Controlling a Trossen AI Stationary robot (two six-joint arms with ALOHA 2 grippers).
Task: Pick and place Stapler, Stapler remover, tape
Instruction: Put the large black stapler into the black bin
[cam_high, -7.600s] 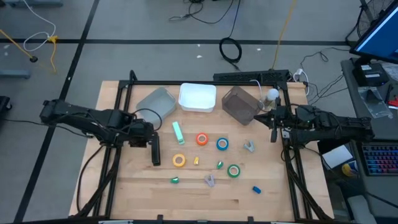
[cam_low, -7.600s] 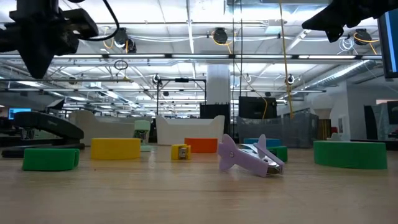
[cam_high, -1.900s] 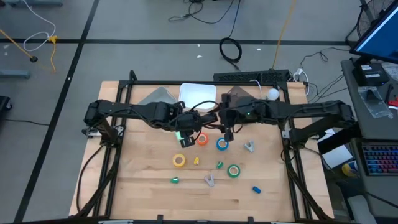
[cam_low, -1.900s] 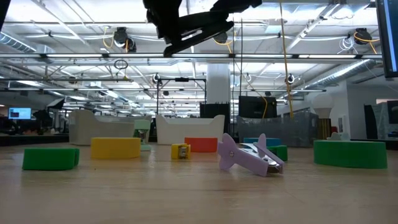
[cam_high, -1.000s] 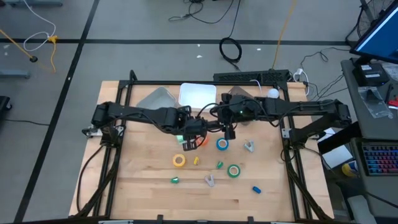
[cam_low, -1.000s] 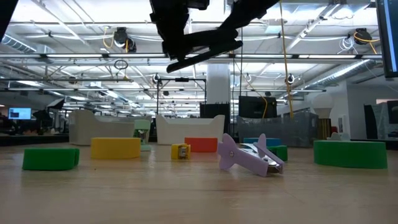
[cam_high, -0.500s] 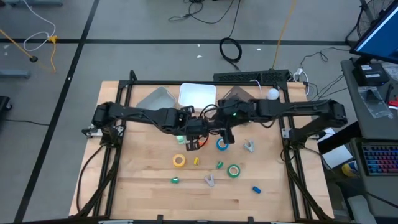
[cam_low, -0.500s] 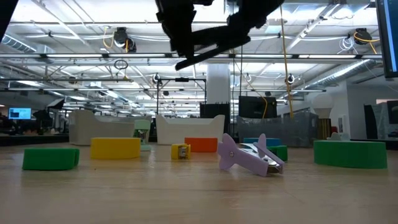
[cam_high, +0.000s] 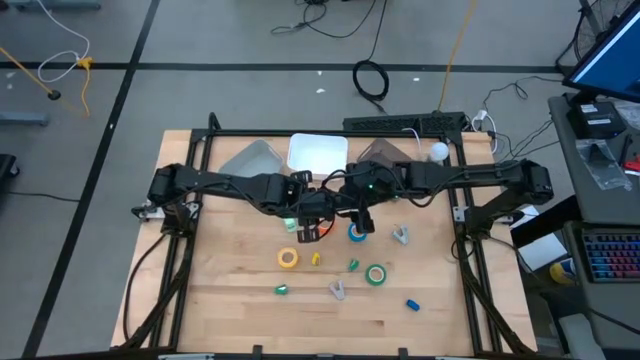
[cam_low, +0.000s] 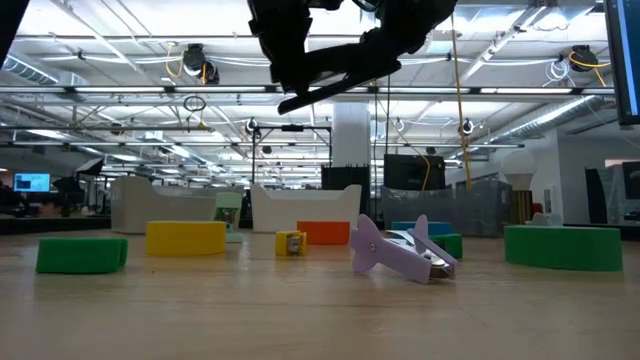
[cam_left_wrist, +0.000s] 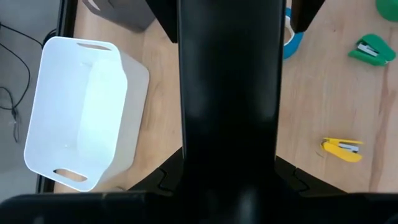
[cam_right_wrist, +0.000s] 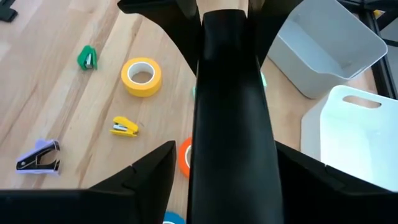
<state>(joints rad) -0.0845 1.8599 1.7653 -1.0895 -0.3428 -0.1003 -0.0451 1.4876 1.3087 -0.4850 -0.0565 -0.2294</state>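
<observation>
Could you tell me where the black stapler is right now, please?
The black stapler is off the table, held up over its middle between the left gripper and the right gripper, above the red-orange tape roll.

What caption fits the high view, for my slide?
Left hand holds black stapler mid-table; open right hand brackets it.

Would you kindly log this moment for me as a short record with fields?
left gripper: shut on the stapler, lifted above the table's middle
right gripper: open, fingers astride the same stapler
tape on table: yellow roll, blue roll, green roll
red roll: mostly hidden under the arms
white bin: at the table's far edge
</observation>
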